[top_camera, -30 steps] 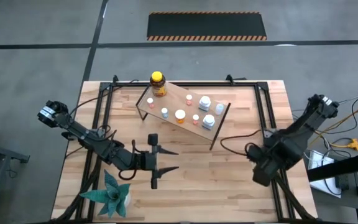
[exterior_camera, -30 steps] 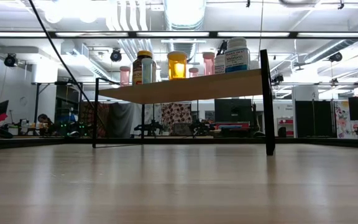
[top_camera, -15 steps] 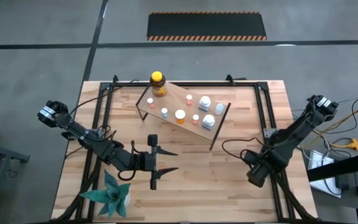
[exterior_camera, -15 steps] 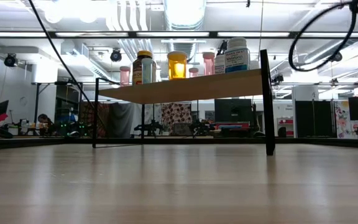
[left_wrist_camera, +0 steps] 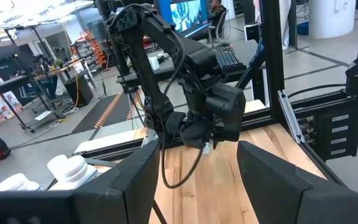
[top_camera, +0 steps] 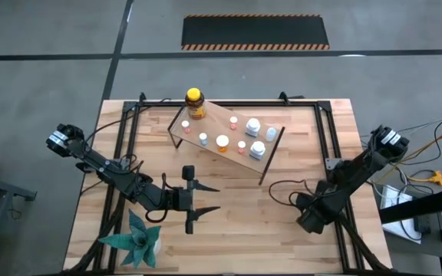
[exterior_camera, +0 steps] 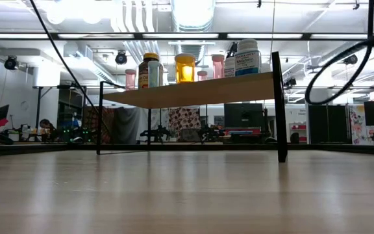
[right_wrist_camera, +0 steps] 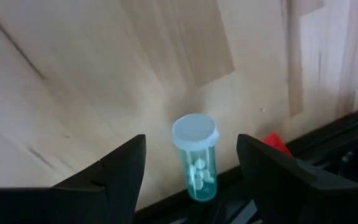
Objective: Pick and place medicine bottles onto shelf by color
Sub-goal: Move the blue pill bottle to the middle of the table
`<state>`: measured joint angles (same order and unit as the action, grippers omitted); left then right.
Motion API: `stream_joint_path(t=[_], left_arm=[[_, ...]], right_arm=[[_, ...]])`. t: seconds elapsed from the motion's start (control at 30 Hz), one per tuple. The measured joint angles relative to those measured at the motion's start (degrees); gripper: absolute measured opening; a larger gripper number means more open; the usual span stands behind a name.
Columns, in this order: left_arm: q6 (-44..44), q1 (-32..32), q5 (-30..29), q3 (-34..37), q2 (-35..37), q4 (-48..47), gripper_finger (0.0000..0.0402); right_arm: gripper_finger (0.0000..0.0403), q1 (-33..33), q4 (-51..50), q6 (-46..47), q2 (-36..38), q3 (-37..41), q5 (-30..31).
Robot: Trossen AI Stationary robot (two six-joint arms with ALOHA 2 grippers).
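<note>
Shelf [top_camera: 225, 132]: standing toward the far middle of the tabletop [top_camera: 282, 222], set at a slant, on thin black legs.
Medicine bottles [top_camera: 236, 136]: sitting on the shelf board; an amber bottle [top_camera: 195, 104] with a yellow cap is standing at the shelf's left far corner.
Teal bottle [right_wrist_camera: 194, 155]: lying on its side on the tabletop, off the shelf, hard against the black frame rail [right_wrist_camera: 328, 140] at the tabletop's edge; a small red piece is lying just beside it.
Right gripper [top_camera: 307, 217]: hanging right of and nearer than the shelf, fingers spread wide to either side of the teal bottle, gripping nothing.
Left gripper [top_camera: 198, 198]: waiting nearer than the shelf's left end, fingers parted and empty.
Paper plant [top_camera: 135, 239]: sitting left of and nearer than the shelf.
Cable [exterior_camera: 333, 71]: looping down right of the shelf in the low view.
</note>
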<state>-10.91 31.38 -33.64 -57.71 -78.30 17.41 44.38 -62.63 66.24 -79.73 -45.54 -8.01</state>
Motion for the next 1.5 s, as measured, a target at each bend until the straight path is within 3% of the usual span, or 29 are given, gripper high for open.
stream_joint_path(t=[0.57, 0.7, 0.97, 1.07, 1.27, 1.5], left_arm=[[-0.03, 0.00, -0.01, 0.00, 0.02, -0.02, 0.0199], [-0.03, 0.00, -0.01, 0.02, 0.02, 0.02, 0.0199], [0.02, 0.07, -0.01, 0.02, 0.02, 0.02, 0.0199], [0.02, 0.13, 0.02, 0.02, 0.02, 0.03, 0.0199], [0.08, 0.15, 0.01, 0.02, 0.02, 0.09, 0.0199], [0.15, 0.26, 0.02, 0.04, 0.02, 0.09, 0.0199]], right_arm=[[0.0231, -0.07, 0.43, -4.77, -11.22, -0.26, -3.18], [0.0195, -0.07, 0.96, -4.56, -11.25, -0.24, -3.39], [0.0087, 0.00, 2.73, -4.33, -9.52, -0.17, -3.50], [0.0072, 0.02, 2.45, -4.35, -8.40, -0.83, -2.66], [0.0085, 0.02, 3.06, -3.85, -4.77, -5.45, 1.92], [0.0083, 0.02, 9.48, -7.87, -0.77, -10.84, 15.00]])
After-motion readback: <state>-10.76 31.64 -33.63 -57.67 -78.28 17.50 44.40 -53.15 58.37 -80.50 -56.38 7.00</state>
